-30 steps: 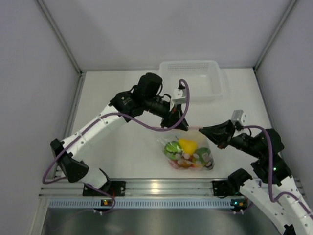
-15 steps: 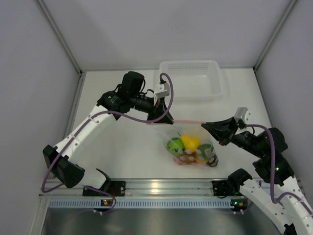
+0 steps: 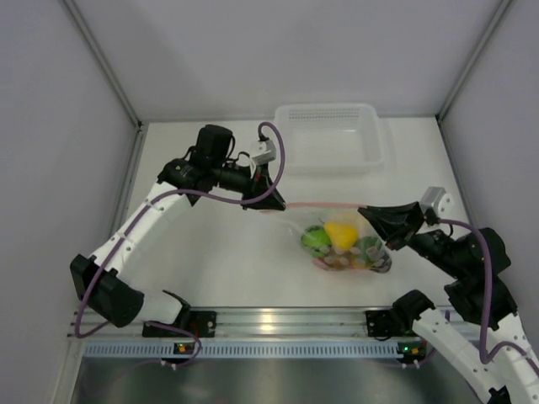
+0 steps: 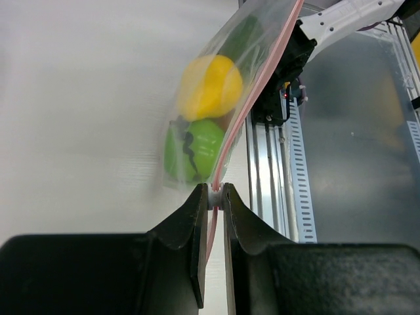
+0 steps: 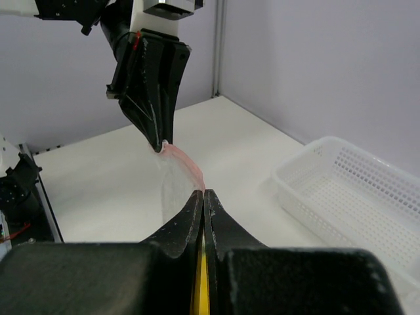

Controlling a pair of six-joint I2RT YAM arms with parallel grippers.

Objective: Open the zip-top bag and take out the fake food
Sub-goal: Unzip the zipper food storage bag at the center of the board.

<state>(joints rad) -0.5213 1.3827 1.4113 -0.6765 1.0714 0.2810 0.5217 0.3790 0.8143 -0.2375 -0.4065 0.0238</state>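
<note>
The zip-top bag [image 3: 312,224] hangs off the table, stretched between my two grippers by its pink zip strip [image 3: 324,205]. The left gripper [image 3: 278,204] is shut on the strip's left end; in the left wrist view its tips [image 4: 215,197] pinch a small white slider on the strip [image 4: 252,98]. My right gripper [image 3: 365,211] is shut on the strip's other end [image 5: 190,169], jaws pressed together [image 5: 203,193]. The fake food sits in the bag's bottom: a yellow fruit [image 3: 341,233] [image 4: 209,85], a green one with black marks [image 3: 316,239] [image 4: 197,149], others bunched below.
A rigid white perforated tray [image 3: 376,135] stands at the back right of the table; its rim [image 5: 298,159] shows behind and left of my right gripper. Grey walls close in the table on three sides. The aluminium rail [image 3: 278,320] with the arm bases runs along the near edge.
The left gripper has drawn back and to the left along the zip strip, while the right gripper and the bag with its fruits have shifted right. The pink strip between them has grown longer.
</note>
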